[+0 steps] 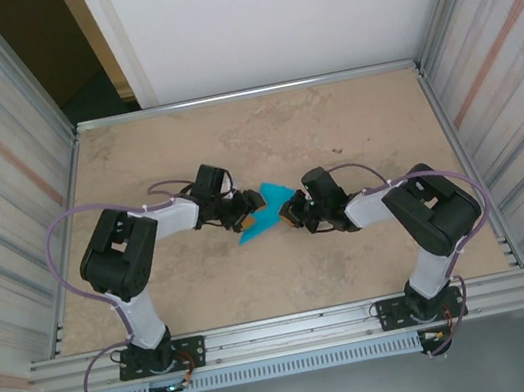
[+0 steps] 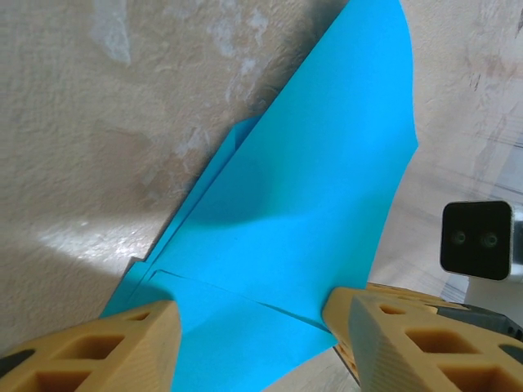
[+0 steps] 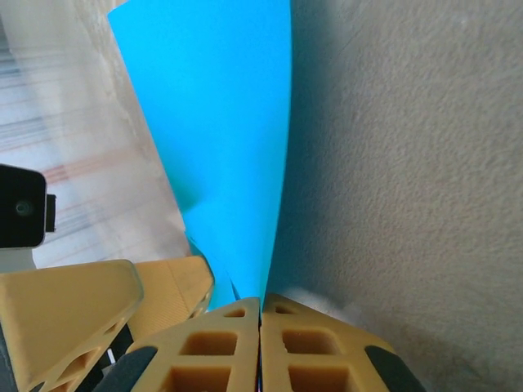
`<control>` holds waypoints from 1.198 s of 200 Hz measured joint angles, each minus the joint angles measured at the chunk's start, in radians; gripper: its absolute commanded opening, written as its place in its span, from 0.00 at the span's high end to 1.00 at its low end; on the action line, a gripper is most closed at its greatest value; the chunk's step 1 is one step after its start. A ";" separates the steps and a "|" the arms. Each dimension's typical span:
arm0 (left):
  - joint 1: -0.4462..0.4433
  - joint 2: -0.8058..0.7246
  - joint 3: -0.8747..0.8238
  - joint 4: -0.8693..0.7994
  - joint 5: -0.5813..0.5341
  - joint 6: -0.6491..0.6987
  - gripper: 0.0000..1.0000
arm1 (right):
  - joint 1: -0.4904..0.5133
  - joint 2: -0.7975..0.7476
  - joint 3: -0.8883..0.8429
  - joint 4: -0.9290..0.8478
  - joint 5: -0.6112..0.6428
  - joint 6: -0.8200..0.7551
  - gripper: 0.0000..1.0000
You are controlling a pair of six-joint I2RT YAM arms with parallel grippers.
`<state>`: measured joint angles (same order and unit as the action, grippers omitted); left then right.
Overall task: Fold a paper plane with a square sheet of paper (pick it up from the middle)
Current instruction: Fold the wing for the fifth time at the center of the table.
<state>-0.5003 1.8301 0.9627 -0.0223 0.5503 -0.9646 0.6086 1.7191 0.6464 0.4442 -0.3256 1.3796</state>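
Two grippers meet mid-table: we see the right gripper pinched tight on the edge of the folded teal paper, near the middle of the table, while the left gripper stands spread, fingers straddling the paper.

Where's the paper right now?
Top view: the paper is central on the table, between the left gripper and right gripper, its edge pinched in the right jaws.

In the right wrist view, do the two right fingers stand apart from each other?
No, the right fingers are pressed together, with an edge of the teal paper caught between them.
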 measured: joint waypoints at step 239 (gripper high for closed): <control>-0.281 -0.161 -0.121 0.199 -0.427 1.008 0.44 | -0.156 -0.143 0.133 -0.363 -0.066 -0.084 0.95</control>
<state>-0.7815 1.6688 0.8413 0.1768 0.1234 0.0437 0.4522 1.5757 0.7792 0.0811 -0.3912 1.2953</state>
